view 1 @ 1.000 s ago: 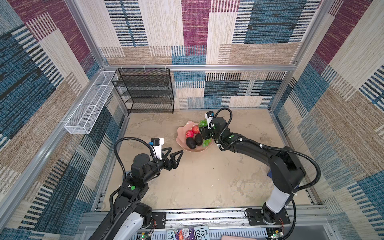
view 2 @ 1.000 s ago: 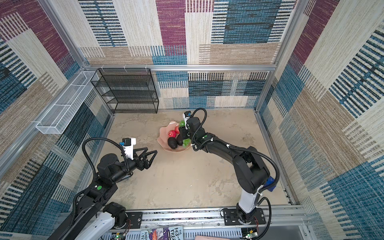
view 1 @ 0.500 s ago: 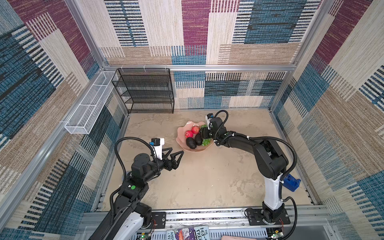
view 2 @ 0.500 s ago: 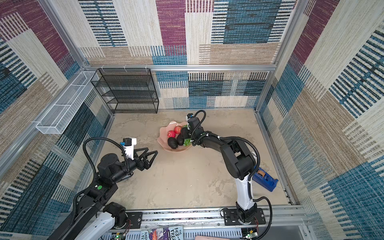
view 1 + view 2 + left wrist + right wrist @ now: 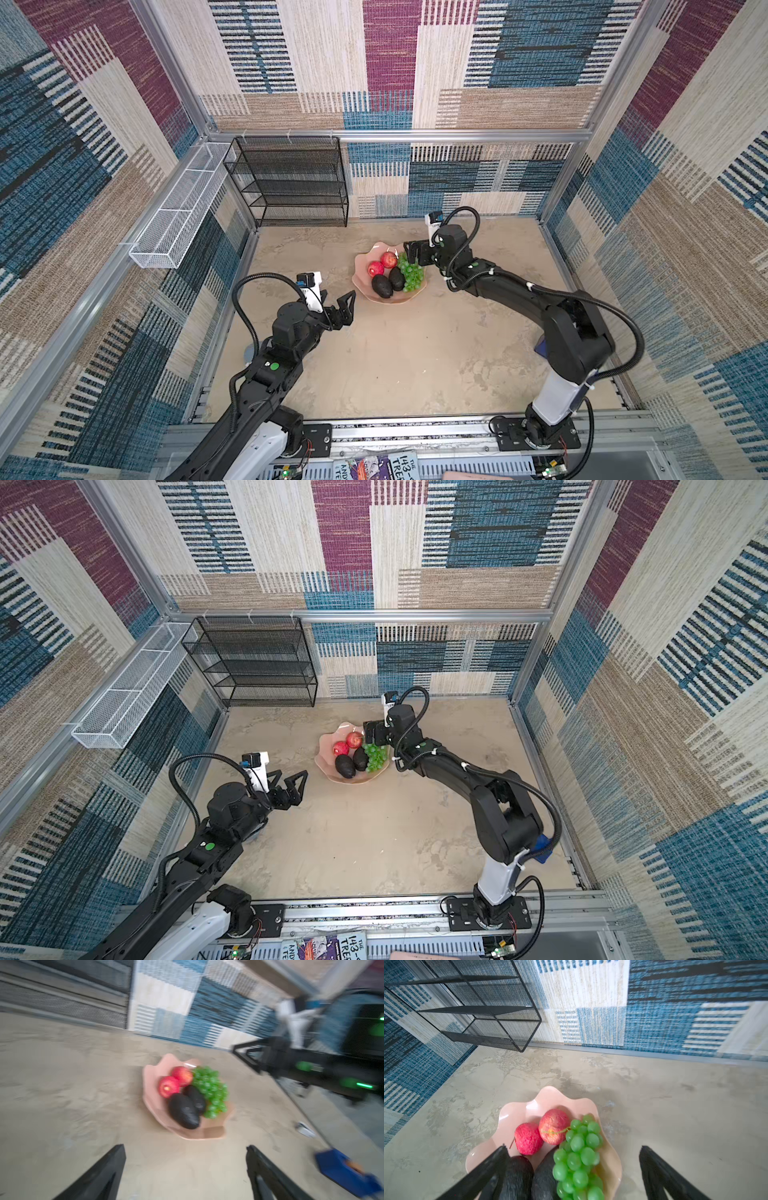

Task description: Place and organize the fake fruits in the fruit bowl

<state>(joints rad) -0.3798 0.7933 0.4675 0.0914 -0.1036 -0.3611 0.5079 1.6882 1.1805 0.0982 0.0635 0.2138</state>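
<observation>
**Right pincer**: jaws wide apart, holding nothing. In both top views it hangs at the far right rim of the bowl, over the stem end of the grapes. In the right wrist view one finger crosses in front of an avocado; whether they touch cannot be told.

**Left pincer**: jaws wide apart, empty. It is held above the bare surface, near the bowl's left side but apart from it and pointing toward it. The left wrist view is blurred.

**Bowl**: pale pink with a wavy rim, standing on the surface near the middle of the back half. All the fruit lies inside it.

**Bowl contents:**
- Two red apples, touching, on the far side.
- Two dark avocados, side by side on the near side, just in front of the apples.
- One bunch of green grapes along the right side, against the right-hand avocado and the nearer apple.

**Surroundings:**
- A black mesh rack against the back wall, left of centre.
- A white mesh tray on the left wall rail.
- A blue tape dispenser at the right edge, partly hidden behind the right arm and well apart from the bowl.
</observation>
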